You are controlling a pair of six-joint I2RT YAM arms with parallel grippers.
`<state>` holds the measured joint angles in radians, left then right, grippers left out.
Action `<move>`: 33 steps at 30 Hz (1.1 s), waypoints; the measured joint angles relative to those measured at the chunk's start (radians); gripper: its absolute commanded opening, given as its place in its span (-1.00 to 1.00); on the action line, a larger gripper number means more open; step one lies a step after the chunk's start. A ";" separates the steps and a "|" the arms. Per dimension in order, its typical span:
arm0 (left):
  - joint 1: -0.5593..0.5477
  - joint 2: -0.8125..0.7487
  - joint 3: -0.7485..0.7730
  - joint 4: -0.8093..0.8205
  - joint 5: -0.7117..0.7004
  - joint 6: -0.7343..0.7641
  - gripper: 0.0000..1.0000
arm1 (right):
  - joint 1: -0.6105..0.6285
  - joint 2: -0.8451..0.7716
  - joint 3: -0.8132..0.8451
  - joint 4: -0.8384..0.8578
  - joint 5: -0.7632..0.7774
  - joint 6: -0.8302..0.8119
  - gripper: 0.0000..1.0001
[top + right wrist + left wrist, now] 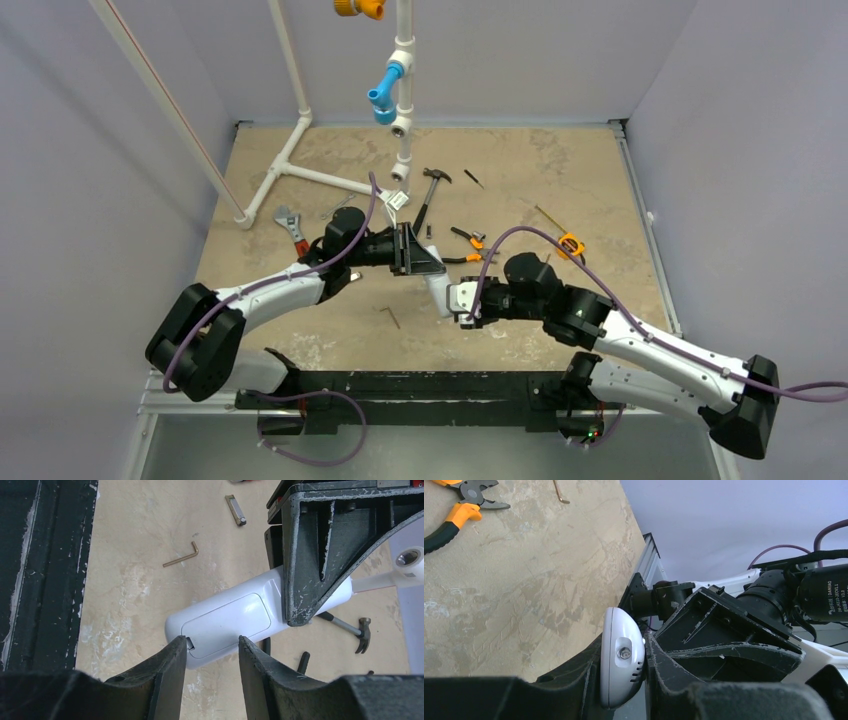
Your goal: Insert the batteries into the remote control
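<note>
Currently the slim white rectangular plastic remote control (272, 587) is held clear of the tan table (130, 525), back side toward the right wrist camera. The left gripper (621, 645) is clamped tight across one end of it, presumably as a vise so the other arm can work on the back.

The rounded white battery cover (227, 622) is still seated. The right gripper (211, 641) stands about half open at the free end, holding nothing; one fingertip (180, 645) sits at the cover's edge notch, probably to pry or slide it off.

The two dark handle ends of the pliers lie on the table below the remote, one partly hidden. Loading has not begun.
</note>
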<state>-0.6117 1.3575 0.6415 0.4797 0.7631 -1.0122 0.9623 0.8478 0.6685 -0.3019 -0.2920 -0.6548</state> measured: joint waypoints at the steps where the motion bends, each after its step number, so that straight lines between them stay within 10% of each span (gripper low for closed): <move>1: 0.000 0.000 0.000 0.002 -0.001 0.000 -1.00 | 0.001 -0.002 -0.002 0.000 0.005 0.000 -0.20; 33: 0.001 0.051 0.000 0.059 0.003 -0.022 -1.00 | 0.013 -0.065 -0.019 0.010 0.064 0.000 -0.21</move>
<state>-0.6109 1.4082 0.6411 0.5388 0.7658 -1.0340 0.9752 0.7826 0.6491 -0.2924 -0.2276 -0.6548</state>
